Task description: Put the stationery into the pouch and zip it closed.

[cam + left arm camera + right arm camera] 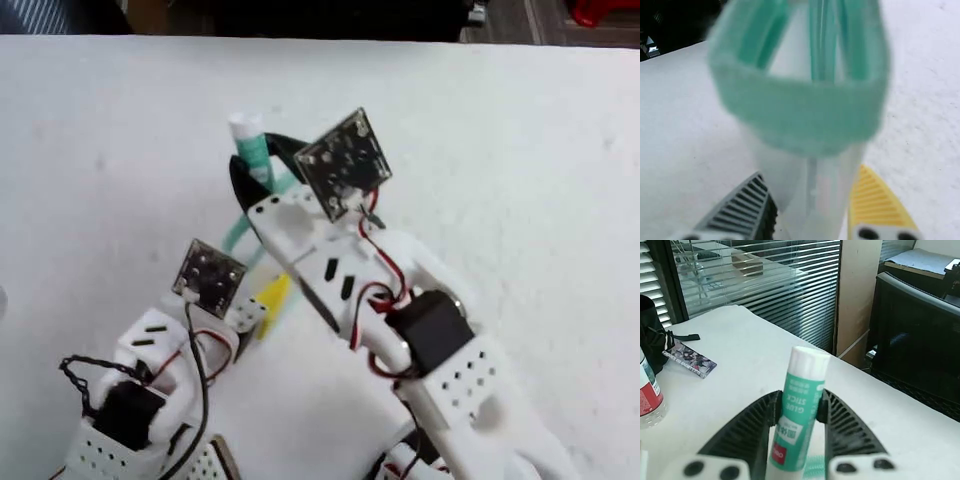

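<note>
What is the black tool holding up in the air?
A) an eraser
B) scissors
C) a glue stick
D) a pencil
C: the right tool is shut on a glue stick with a green label and a white cap, standing upright between its black fingers.

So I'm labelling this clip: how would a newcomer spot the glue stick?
Over the white table, find the right arm's black gripper. The glue stick is clamped in it: a green tube with a white cap, unlike the clear, green-edged pouch nearby.
</note>
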Action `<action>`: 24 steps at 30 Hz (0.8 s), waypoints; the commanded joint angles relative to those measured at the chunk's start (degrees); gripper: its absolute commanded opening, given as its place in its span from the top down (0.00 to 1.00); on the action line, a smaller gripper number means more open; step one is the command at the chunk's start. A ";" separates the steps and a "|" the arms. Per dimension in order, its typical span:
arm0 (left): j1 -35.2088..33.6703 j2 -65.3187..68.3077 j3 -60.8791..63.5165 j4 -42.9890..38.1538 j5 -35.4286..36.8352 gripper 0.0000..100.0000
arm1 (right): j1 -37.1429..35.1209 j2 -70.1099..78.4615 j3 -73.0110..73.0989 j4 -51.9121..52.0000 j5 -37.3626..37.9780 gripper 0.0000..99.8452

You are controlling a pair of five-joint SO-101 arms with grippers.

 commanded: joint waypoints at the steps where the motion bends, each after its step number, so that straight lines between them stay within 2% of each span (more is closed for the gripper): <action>1: -0.22 -0.66 -2.46 -0.35 0.00 0.80 | 0.31 0.92 -0.26 -3.03 -0.26 0.98; 8: -0.22 -0.66 -2.46 -0.44 0.00 0.80 | 0.22 0.13 1.32 0.84 -0.62 0.98; 12: -0.31 -0.66 -2.46 -0.44 0.00 0.80 | 0.84 -5.32 4.75 5.49 -0.26 0.98; 17: -0.31 -0.66 -2.46 -0.44 0.00 0.80 | 1.80 -14.02 9.58 5.76 -0.18 0.98; 24: -0.31 -0.66 -2.46 -0.44 0.00 0.80 | 2.24 -17.10 18.55 -4.88 -0.18 0.98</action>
